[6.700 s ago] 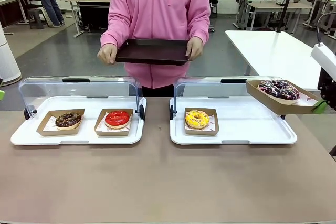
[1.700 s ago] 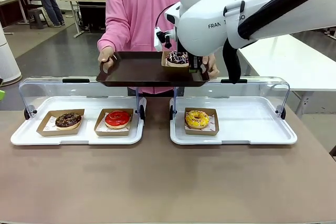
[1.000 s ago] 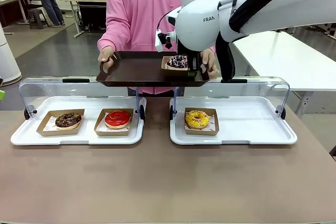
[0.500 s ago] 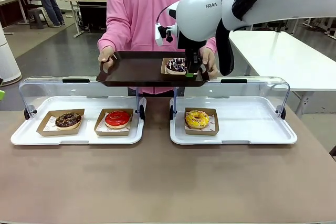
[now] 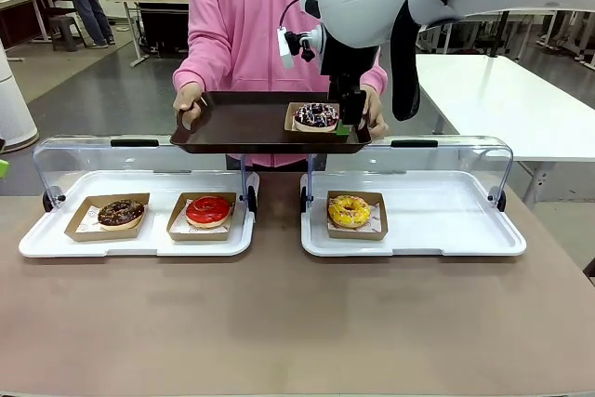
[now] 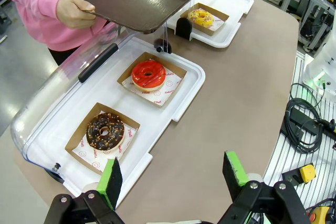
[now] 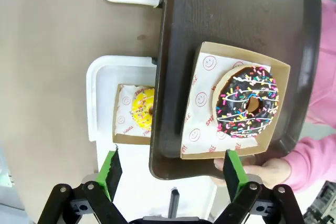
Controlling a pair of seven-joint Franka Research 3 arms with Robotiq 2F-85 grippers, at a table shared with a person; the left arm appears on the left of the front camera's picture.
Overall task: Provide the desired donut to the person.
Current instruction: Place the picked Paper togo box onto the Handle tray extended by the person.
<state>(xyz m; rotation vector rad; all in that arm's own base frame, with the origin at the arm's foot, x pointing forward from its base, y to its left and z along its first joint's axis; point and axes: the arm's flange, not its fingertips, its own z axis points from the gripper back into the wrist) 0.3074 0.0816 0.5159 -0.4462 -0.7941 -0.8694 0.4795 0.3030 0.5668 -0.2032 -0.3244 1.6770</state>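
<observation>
Evidently the sprinkled donut (image 7: 247, 102) rests on the dark tray (image 5: 232, 120) the person (image 5: 270, 16) holds level to receive it. Right hand (image 7: 171, 170) hangs wide above; left hand (image 6: 171, 174) wide too.

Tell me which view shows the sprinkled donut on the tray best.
Right wrist view: it looks straight down on the donut, whole and unobstructed, in its box on the tray. The front view shows it low and side-on behind the tray rim. The left wrist view catches just its box's edge at the top.
</observation>
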